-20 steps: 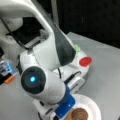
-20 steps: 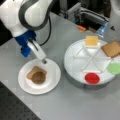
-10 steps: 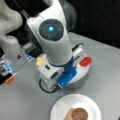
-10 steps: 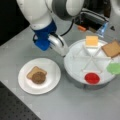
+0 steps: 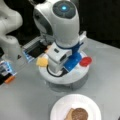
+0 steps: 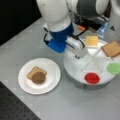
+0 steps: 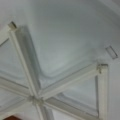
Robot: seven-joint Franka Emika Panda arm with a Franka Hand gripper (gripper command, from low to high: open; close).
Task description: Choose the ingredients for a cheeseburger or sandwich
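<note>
two pieces are on the plate (image 6: 51, 83) so far: a toast (image 6: 34, 71) with the patty (image 6: 38, 77) on top of it, seen in both front views. no top toast on the stack yet, so i'd call it partway done.

left in the tray (image 6: 75, 67), in a front view: cheese (image 6: 91, 40) in a far compartment, second toast (image 6: 111, 48) at the view's right, leaf (image 6: 114, 68) below it, red disc (image 6: 92, 78) in the near compartment. in a front view the cheese (image 5: 42, 61) sits at the tray's left and the red disc (image 5: 85, 61) at its right, the rest hidden by the arm.

arm is bent over the tray, wrist pointing down, well apart from the plate. the gripper (image 6: 79, 53) hangs over the tray's left part, just beside the cheese compartment but not over the cheese. wrist view shows only the tray's dividers (image 7: 33, 75) and an empty compartment straight below, a sliver of something reddish at the bottom left edge. fingertips aren't visible there, and the hand body covers them in the front views, so i cannot tell if it's released or clenched. nothing seen held.
</note>
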